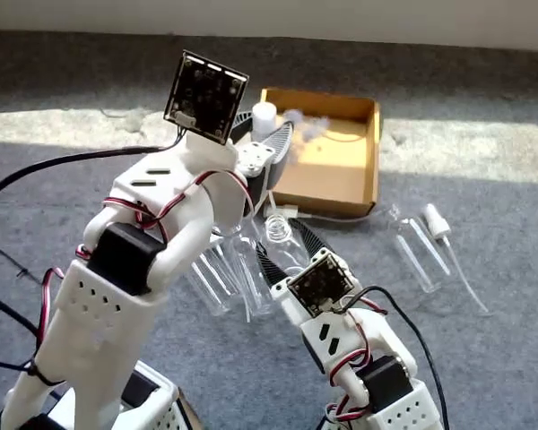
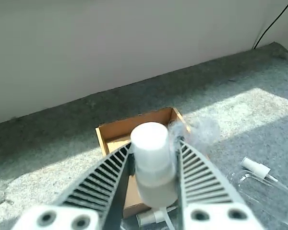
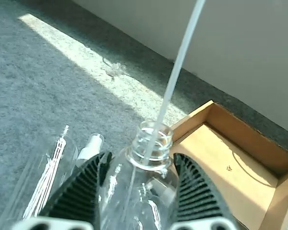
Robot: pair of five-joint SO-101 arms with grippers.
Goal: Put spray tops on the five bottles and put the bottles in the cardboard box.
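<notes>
Left pincer (image 2: 153,148) grasps spray top (image 2: 151,136) above right pincer (image 3: 141,160), which grasps bottle (image 3: 144,191); lower straight, holding tube (image 3: 175,76) centred in neck, then twist.

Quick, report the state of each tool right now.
Left tool: closed, holding a spray top.
Right tool: closed, holding an uncapped clear bottle.

Grey carpet (image 1: 502,296) all around, a bright band of sunlight (image 1: 466,148) lying across it, plain pale wall (image 2: 110,43) behind.
</notes>
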